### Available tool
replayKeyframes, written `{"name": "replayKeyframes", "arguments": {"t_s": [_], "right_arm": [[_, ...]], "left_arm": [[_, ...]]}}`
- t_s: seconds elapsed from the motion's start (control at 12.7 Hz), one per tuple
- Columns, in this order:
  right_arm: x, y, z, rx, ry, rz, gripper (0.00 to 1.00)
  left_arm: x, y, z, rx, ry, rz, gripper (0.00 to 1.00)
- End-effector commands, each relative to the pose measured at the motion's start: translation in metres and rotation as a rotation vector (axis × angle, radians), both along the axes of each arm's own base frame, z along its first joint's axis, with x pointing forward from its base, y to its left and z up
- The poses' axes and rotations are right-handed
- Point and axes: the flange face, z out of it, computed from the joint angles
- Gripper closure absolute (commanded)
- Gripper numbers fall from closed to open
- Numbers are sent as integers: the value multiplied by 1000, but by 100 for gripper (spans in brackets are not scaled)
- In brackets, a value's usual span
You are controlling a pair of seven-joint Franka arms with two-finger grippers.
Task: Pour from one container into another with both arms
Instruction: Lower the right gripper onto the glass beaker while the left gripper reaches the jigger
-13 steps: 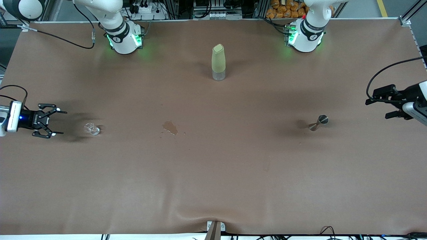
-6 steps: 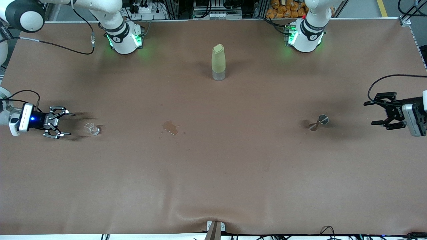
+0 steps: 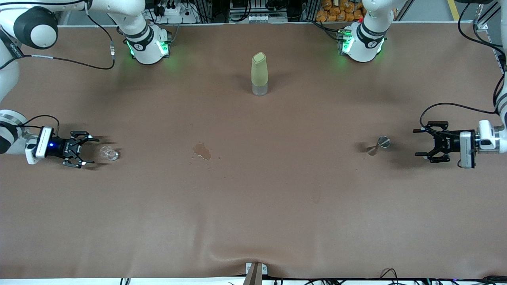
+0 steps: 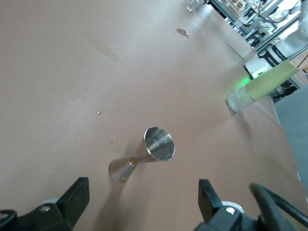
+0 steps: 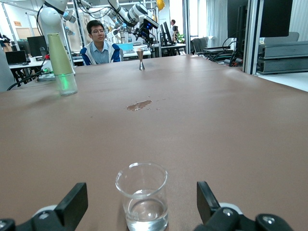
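The glass cup (image 3: 109, 152) stands upright on the brown surface (image 3: 253, 221) toward the right arm's end, with a little clear liquid in its bottom. From the front it is only a faint glint, and its outline is hard to make out; the right wrist view (image 5: 142, 196) shows it plainly. The right hand (image 3: 88, 150) is low over the surface just beside the cup, fingers spread wide and gripping nothing, the cup not yet between them. In the right wrist view only the two fingertips (image 5: 73, 204) show, cut off at the picture's edge.

The metal jigger (image 3: 378, 145) stands upright toward the left arm's end of the surface, well apart from the cup. The left hand (image 3: 420, 142) is near it, fingers spread and empty, apart from the jigger. The left wrist view (image 4: 142, 154) shows the jigger between the fingertips (image 4: 78, 199), which are partly cut off.

A small wet stain (image 3: 202, 151) lies between cup and jigger. A green bottle (image 3: 259, 74) stands farther from the front camera than the stain.
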Motion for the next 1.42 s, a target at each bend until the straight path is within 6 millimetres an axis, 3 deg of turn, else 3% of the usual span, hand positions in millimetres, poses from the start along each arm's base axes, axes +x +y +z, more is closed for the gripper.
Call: {"name": "replayKeyframes", "arguments": {"t_s": [0.0,0.24,0.71,0.95,1.11,1.18,1.34], "right_arm": [[3,1,-16,39,-18,-2,0],[6,7,-24,37,-22,-5,0],[10,25,-41,78,-17,-29,0],[12,26,-41,82,-43,-31,1],[12,26,-41,83,-60,-31,11],[11,24,-41,83,-61,-34,12],[12,25,-41,83,-59,-33,12]], "left_arm": [[3,-1,-13,-63,-26,-15,0],[9,-8,-30,-97,-39,-2,0],[14,-5,-42,-169,-166,4,0],[6,-16,-70,-256,-279,-43,0],[-6,-22,-91,-301,-336,-69,0],[-13,-23,-104,-325,-365,-83,0],[-20,-26,-111,-338,-358,-85,0]]}}
